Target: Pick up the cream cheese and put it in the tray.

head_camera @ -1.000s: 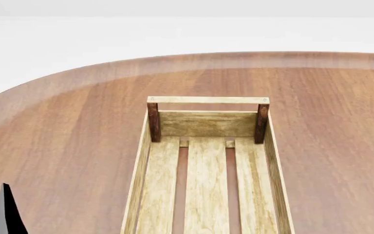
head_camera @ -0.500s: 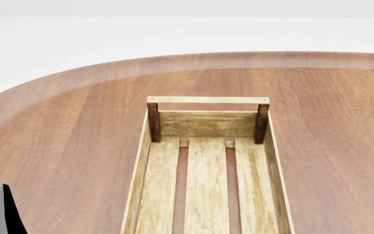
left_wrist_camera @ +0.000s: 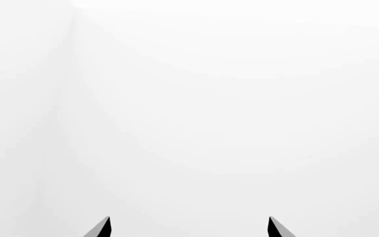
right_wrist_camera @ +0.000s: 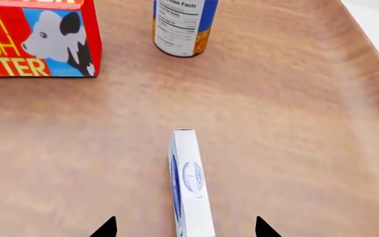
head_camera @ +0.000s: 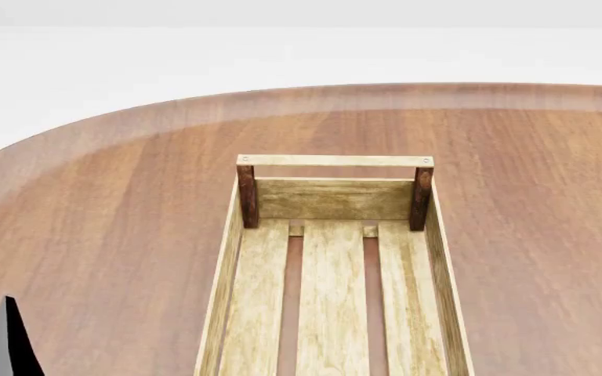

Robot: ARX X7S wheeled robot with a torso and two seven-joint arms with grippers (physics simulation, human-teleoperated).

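The cream cheese (right_wrist_camera: 191, 185), a small white box with a blue oval logo, stands on its narrow edge on the brown table in the right wrist view. My right gripper (right_wrist_camera: 185, 229) is open, one fingertip on each side of the box, clear of it. The tray (head_camera: 335, 200), a long pale wood crate with dark corner posts and a top rail at its far end, lies empty in the middle of the head view. My left gripper (left_wrist_camera: 189, 228) is open and empty, facing a white wall; one dark finger (head_camera: 12, 341) shows at the head view's lower left.
A red butter box (right_wrist_camera: 35, 39) and a blue-orange can (right_wrist_camera: 183, 27) stand on the table beyond the cream cheese. The table's curved rim (right_wrist_camera: 367, 44) runs close by. In the head view the round table's far edge (head_camera: 312, 90) meets white floor.
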